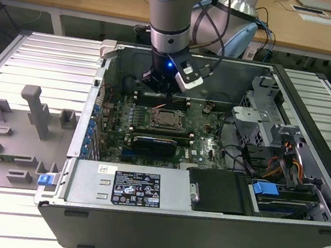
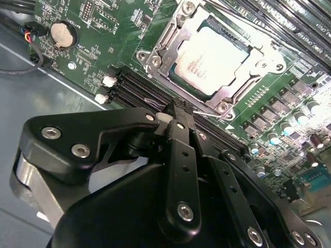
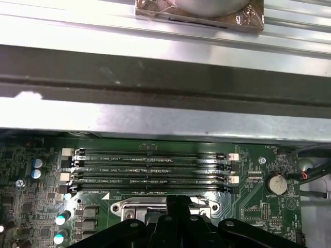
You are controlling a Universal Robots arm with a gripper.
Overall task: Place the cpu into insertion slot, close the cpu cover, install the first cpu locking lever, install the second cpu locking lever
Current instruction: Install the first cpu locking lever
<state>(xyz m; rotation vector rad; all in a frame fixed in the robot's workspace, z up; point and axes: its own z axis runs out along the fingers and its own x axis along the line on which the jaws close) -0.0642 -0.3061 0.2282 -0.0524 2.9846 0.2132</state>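
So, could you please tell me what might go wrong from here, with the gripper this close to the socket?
Two risks, I think. The gripper has its tip at the edge of the cpu cover, beside the black memory slots; a sideways slip could scrape the slots or the green board. The cpu sits under the cover, so uneven pressure might stress it; whether it lies flat I cannot tell.

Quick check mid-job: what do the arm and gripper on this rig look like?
The arm is a thick silver-grey cylinder with pale blue joint covers. Black cables loop beside it down to the wrist, where a small blue light glows next to a silver-and-black camera. The gripper is matte black, built of flat linked bars dotted with silver screw heads.
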